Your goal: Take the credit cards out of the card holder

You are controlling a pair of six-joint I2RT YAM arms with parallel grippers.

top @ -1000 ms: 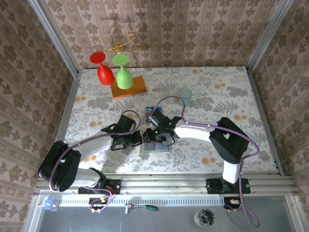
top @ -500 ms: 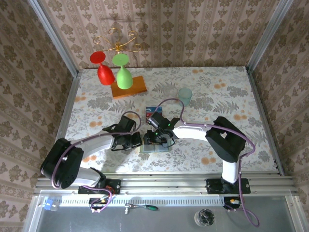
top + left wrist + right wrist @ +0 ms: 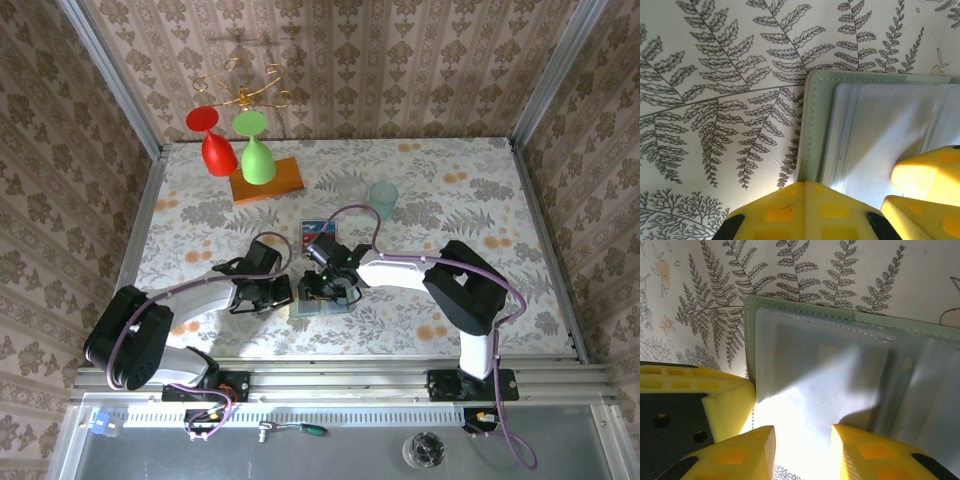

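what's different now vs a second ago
The right arm swung slightly left and nearer, carrying the right fingers further over the open card holder; they stand a little apart above its inner pocket, holding nothing. The left fingers stayed shut at the holder's left edge. The holder and the cards on the table beyond it did not move.

Overhead from behind, facing down; wrist views close — shared card holder [image 3: 870,120]
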